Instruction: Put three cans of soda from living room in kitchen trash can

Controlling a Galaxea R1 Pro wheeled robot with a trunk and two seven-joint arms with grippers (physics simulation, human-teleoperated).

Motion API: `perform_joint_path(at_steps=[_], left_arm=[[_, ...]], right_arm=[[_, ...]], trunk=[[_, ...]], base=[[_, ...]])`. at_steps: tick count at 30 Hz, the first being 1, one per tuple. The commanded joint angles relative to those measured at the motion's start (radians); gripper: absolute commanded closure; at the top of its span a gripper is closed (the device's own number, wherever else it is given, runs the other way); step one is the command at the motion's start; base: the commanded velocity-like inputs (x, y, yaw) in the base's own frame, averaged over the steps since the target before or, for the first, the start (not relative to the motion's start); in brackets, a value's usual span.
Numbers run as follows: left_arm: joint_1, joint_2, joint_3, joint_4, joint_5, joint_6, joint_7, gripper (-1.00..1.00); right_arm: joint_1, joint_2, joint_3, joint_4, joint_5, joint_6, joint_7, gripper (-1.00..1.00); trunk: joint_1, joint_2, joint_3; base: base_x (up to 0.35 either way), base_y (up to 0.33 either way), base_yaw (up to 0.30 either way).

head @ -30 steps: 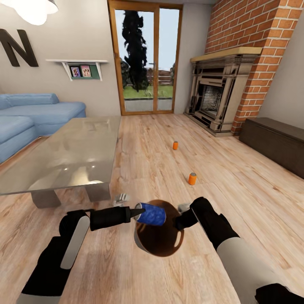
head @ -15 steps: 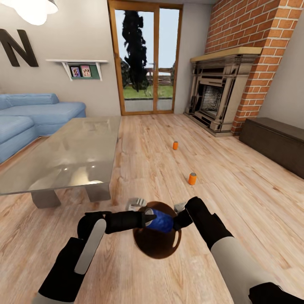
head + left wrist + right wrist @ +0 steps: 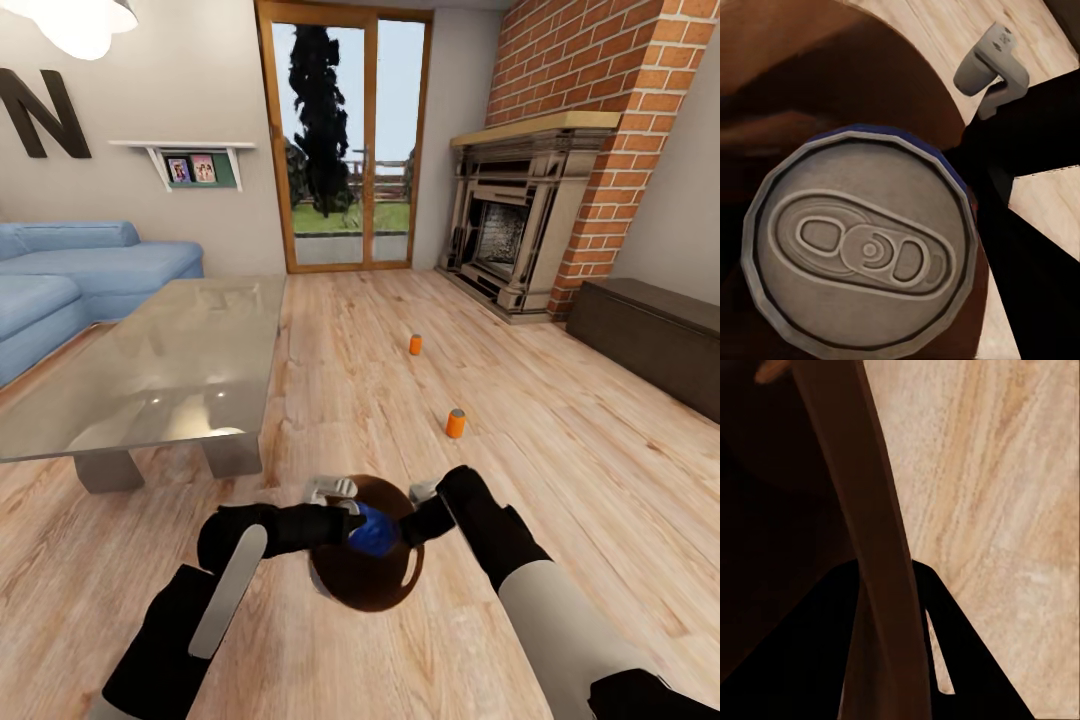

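Observation:
In the head view, a dark blue can of soda [image 3: 376, 531] lies on its side in the mouth of the tash can [image 3: 365, 588], whose inside is brown. My left gripper [image 3: 358, 522] is shut on it from the left. The left wrist view faces the can's grey metal top [image 3: 859, 247], with the bin's brown wall [image 3: 832, 82] behind it. My right gripper [image 3: 412, 520] is shut on the bin's rim [image 3: 881, 540], holding it above the floor. Two orange cans of soda stand upright on the floor ahead, one nearer [image 3: 456, 423] and one farther [image 3: 415, 345].
A glass-topped low table [image 3: 170, 360] stands ahead on the left, with a blue sofa [image 3: 80, 275] behind it. The brick fireplace [image 3: 520, 235] and a dark low cabinet [image 3: 650, 335] are on the right. Wood-framed glass doors [image 3: 345, 140] are straight ahead.
My left arm has moved right and down, carrying the blue can from above the bin's left edge into its mouth. The right gripper and bin have shifted only slightly.

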Motion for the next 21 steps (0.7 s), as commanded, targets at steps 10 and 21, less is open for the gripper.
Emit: perform_joint_path(at_steps=[10, 21], left_arm=[[0.001, -0.001, -0.036, -0.001, 0.001, 0.000, 0.097, 1.00], [0.000, -0.017, -0.096, 0.003, 0.001, 0.000, 0.267, 1.00]], right_arm=[[0.000, 0.011, 0.000, 0.001, -0.019, 0.004, -0.026, 1.00], [0.000, 0.022, 0.000, 0.001, -0.015, 0.004, -0.030, 1.00]], trunk=[[0.000, 0.000, 0.000], [0.000, 0.000, 0.000]], base=[[0.000, 0.000, 0.000], [0.000, 0.000, 0.000]])
